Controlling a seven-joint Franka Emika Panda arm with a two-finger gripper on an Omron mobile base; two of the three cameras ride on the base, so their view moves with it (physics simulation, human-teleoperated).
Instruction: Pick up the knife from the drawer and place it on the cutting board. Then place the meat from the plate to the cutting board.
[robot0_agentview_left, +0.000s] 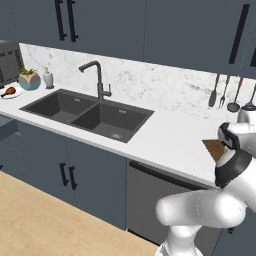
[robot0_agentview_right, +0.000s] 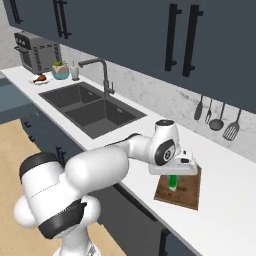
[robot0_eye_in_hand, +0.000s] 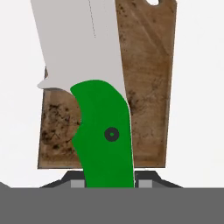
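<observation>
Gripper (robot0_agentview_right: 173, 176) clamped on the green handle of the knife (robot0_eye_in_hand: 98, 96), held roughly flat above the cutting board (robot0_agentview_right: 186, 191) on the white counter (robot0_agentview_right: 220, 200).

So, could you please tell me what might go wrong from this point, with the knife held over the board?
1. The gripper holds the knife by its green handle, apparently above the cutting board; released from there, it could bounce or slide onto the counter.
2. The meat sits on the plate past the sink, beside the plant pot, which a long reach could knock.
</observation>
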